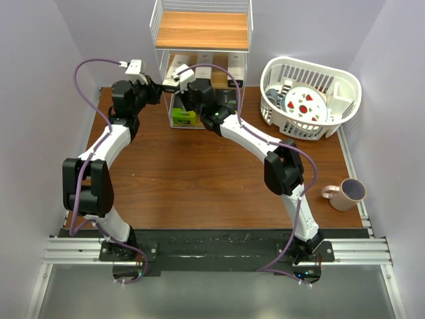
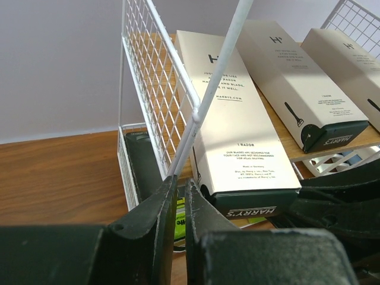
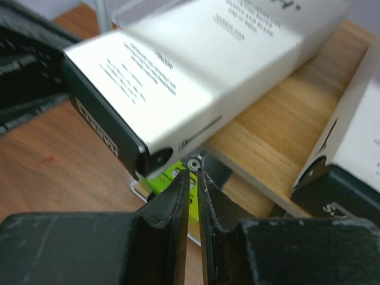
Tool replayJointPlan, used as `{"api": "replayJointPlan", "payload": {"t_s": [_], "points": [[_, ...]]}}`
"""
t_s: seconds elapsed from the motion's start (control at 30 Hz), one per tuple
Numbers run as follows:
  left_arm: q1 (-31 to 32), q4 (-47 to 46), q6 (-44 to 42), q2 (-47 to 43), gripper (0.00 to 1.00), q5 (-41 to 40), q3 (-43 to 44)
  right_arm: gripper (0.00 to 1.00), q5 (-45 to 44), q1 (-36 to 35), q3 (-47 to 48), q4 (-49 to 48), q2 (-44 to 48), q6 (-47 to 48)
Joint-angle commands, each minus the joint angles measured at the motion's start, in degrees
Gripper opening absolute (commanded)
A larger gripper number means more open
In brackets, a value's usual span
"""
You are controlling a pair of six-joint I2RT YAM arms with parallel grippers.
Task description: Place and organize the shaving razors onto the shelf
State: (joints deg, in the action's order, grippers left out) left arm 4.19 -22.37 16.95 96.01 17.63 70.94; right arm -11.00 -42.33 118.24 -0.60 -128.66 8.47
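The shelf (image 1: 202, 30) stands at the back middle of the table. Three white cartons lie on its middle tier; the left one (image 2: 237, 119) overhangs the front edge with its dark end, the others (image 2: 300, 83) lie further right. A black pack with a lime-green end (image 1: 184, 117) lies on the bottom tier. My left gripper (image 2: 180, 181) is shut and empty, right at the shelf's front-left wire post (image 2: 205, 101). My right gripper (image 3: 194, 173) is shut and empty just under the overhanging carton (image 3: 196, 65), above the green pack end (image 3: 163, 178).
A white slatted basket (image 1: 345, 83) with plates stands at the back right. A purple-rimmed mug (image 1: 346, 194) stands near the right edge. Both grippers crowd the shelf's front-left corner (image 1: 169, 86). Purple walls close in on both sides.
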Motion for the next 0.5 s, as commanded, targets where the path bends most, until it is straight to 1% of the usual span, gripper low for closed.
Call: {"api": "replayJointPlan", "payload": {"t_s": [0.0, 0.47], "points": [[0.6, -0.7, -0.4, -0.6, 0.15, -0.5, 2.1, 0.15, -1.7, 0.1, -1.1, -0.2, 6.1, 2.3], [0.5, -0.7, -0.4, -0.7, 0.15, -0.9, 2.8, 0.13, -4.1, 0.1, 0.7, -3.2, 7.1, 3.1]]}}
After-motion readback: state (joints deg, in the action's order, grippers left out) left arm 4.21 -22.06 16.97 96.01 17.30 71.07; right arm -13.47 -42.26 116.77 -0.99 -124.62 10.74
